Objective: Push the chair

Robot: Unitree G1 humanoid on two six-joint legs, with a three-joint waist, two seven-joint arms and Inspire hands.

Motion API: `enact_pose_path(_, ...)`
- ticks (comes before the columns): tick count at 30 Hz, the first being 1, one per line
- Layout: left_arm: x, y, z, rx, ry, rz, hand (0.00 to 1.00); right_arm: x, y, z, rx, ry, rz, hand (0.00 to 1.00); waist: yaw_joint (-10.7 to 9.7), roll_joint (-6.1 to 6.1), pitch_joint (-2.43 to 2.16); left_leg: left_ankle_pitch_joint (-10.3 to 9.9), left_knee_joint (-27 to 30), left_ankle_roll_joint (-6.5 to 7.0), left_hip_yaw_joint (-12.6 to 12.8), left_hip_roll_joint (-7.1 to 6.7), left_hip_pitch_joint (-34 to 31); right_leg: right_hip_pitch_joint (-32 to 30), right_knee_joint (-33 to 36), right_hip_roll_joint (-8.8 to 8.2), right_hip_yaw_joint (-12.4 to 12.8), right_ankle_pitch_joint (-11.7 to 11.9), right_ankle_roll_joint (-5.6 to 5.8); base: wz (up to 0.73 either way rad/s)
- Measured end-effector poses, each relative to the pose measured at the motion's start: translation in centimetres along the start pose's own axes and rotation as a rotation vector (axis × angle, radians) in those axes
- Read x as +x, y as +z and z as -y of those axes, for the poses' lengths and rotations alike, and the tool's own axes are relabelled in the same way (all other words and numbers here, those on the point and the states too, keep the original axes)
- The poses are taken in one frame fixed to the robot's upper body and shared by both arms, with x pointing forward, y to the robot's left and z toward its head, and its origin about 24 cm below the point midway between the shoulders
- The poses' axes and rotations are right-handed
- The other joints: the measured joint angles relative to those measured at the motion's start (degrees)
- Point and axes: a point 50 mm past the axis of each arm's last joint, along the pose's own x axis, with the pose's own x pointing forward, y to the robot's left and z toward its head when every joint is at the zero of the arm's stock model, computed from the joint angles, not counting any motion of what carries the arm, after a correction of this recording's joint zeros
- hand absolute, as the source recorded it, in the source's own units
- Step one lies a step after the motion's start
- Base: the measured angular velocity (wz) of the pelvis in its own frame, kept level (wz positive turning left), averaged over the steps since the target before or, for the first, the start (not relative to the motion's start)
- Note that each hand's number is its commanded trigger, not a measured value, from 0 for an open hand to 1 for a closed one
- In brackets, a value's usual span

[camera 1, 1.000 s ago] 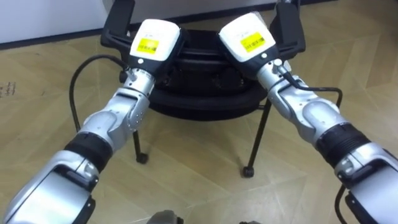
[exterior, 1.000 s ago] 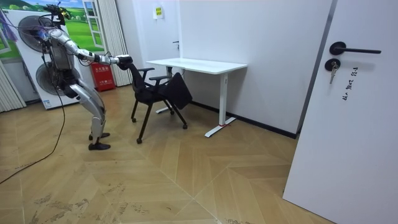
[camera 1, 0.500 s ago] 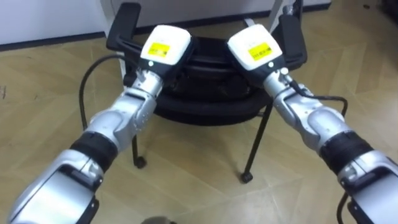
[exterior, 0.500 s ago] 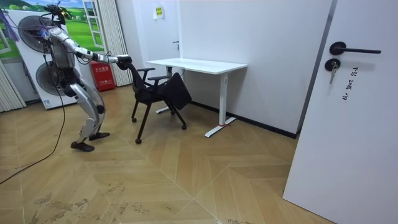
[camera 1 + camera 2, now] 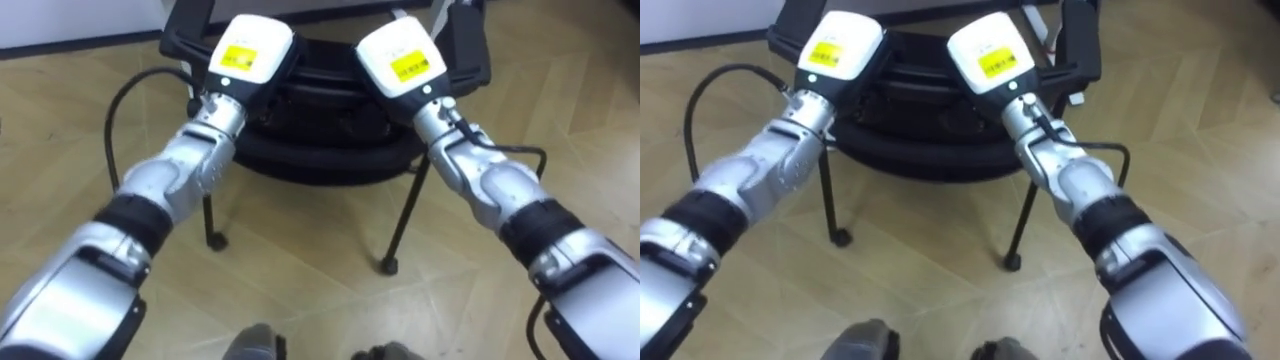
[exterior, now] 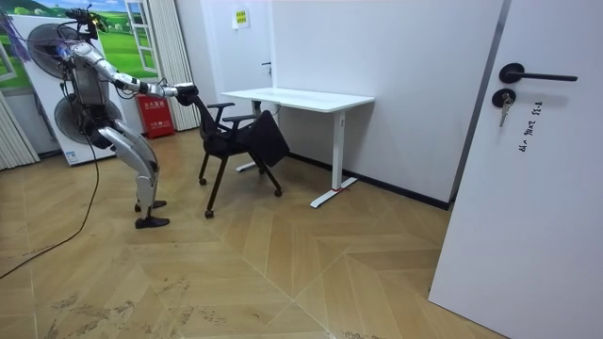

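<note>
Before the white bench stands the chair, on the floor: a light, stiff, thin-legged frame, I judge, apt to slide easily but swing if pushed unevenly. Your left hand and right hand sit on its back's top edge, a sound hold; clasping or flat, I cannot tell.

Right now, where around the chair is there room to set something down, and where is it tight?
Free: the desk top looks bare, and the wood floor between the chair and the door is open. Tight: the left hand and the right hand sit together on the chair's back, and the chair's front crowds the desk's near end.
</note>
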Motion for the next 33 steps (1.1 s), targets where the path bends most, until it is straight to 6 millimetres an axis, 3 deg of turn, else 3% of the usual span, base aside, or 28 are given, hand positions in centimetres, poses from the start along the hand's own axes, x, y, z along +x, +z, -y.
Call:
enact_pose_path(6, 0.0, -0.1, -0.1, 0.002, 0.017, -0.019, 1.0, 0.6, -0.2, 0.6, -0.013, 0.023, 0.005, 1.0, 0.19, -0.38, 0.12, 0.34, -1.0, -1.51, -0.94, -0.02, 0.54, -0.16, 1.09, 0.45, -0.66, -1.68, -1.34, 0.06)
enact_pose_path(11, -0.2, 0.0, 0.2, 0.001, 0.023, -0.025, 1.0, 0.6, 0.1, 0.5, -0.009, 0.043, 0.011, 1.0, -0.36, -0.9, 0.21, -0.51, 2.77, -2.78, -2.27, 0.42, 0.7, 1.26, 5.15, -0.48, -3.06, -5.91, -3.01, 0.22)
enact_pose_path(12, -0.2, 0.0, 0.3, 0.003, 0.019, -0.024, 1.0, 0.5, 0.1, 0.4, -0.007, 0.048, 0.01, 0.8, -0.51, -0.84, 0.28, -0.51, 3.71, -2.78, -2.38, 0.73, 0.71, 1.84, 5.49, -0.44, -3.59, -6.43, -3.11, 0.31)
enact_pose_path(13, -0.3, 0.2, 0.5, 0.001, 0.009, -0.022, 1.0, 0.3, 0.2, 0.1, -0.002, 0.06, 0.009, 0.71, -0.57, -0.88, 0.28, -0.49, 5.18, -2.76, -2.44, 1.3, 0.73, 2.84, 6.0, -0.33, -4.39, -7.45, -3.53, 0.31)
enact_pose_path(14, -0.3, 0.2, 0.6, 0.004, 0.005, -0.018, 1.0, 0.3, 0.2, 0.0, 0.0, 0.066, 0.012, 0.16, -0.91, -0.91, 0.3, -0.49, 5.68, -2.77, -2.39, 1.71, 0.72, 3.5, 6.3, -0.36, -5.15, -8.36, -3.51, 0.3)
enact_pose_path(15, -0.4, 0.2, 0.6, 0.004, 0.005, -0.019, 1.0, 0.3, 0.2, 0.0, 0.0, 0.067, 0.013, 0.0, -1.05, -0.93, 0.31, -0.5, 5.66, -2.78, -2.34, 1.85, 0.73, 3.69, 6.33, -0.45, -5.53, -8.68, -3.53, 0.29)
enact_pose_path(16, -0.4, 0.2, 0.6, 0.004, 0.01, -0.022, 1.0, 0.3, 0.2, 0.1, 0.001, 0.065, 0.013, 0.0, -1.36, -0.95, 0.32, -0.49, 5.36, -2.78, -2.34, 1.99, 0.77, 3.86, 6.34, -0.52, -6.01, -8.96, -3.77, 0.22)
enact_pose_path(17, -0.4, 0.1, 0.7, 0.003, 0.011, -0.025, 0.56, 0.4, 0.2, 0.1, 0.003, 0.065, 0.011, 0.0, -1.6, -0.95, 0.33, -0.49, 4.83, -2.78, -2.35, 2.01, 1.05, 4.18, 6.3, -0.6, -6.34, -8.9, -4.36, 0.19)
enact_pose_path(19, -0.5, 0.1, 0.9, 0.003, 0.008, -0.033, 0.0, 0.4, 0.1, 0.1, 0.024, 0.072, 0.001, 0.0, -1.89, -0.57, 0.54, -0.33, 3.84, -3.05, -2.64, 2.13, 1.47, 5.24, 5.34, -0.45, -7.03, -8.73, -4.73, 0.17)
enact_pose_path(23, -0.2, 0.5, 0.5, -0.012, 0.051, -0.035, 0.0, 0.7, -0.7, 0.7, 0.067, 0.054, -0.037, 0.0, -1.85, -0.38, 0.44, 0.81, -1.42, -4.68, -2.32, 1.81, 1.63, 4.23, 2.36, -0.42, -7.23, -6.89, -4.8, 0.05)
enact_pose_path(26, 0.2, 0.7, 0.1, -0.073, 0.085, -0.065, 0.0, 1.1, -1.1, 1.2, 0.069, 0.051, -0.039, 0.0, -1.64, -0.28, 0.4, 1.96, -3.68, -4.49, -1.89, 1.59, 1.77, 3.67, 0.43, -0.29, -7.0, -5.29, -4.78, -0.05)
enact_pose_path(33, 0.8, 0.5, -0.6, -0.162, 0.103, -0.11, 0.0, 1.6, -1.8, 1.9, 0.086, 0.046, -0.049, 0.0, -1.79, 0.17, 0.39, 3.15, -6.61, -3.81, -1.93, 0.1, 2.24, 3.39, -1.51, -1.04, -6.46, -3.92, -4.05, 0.0)
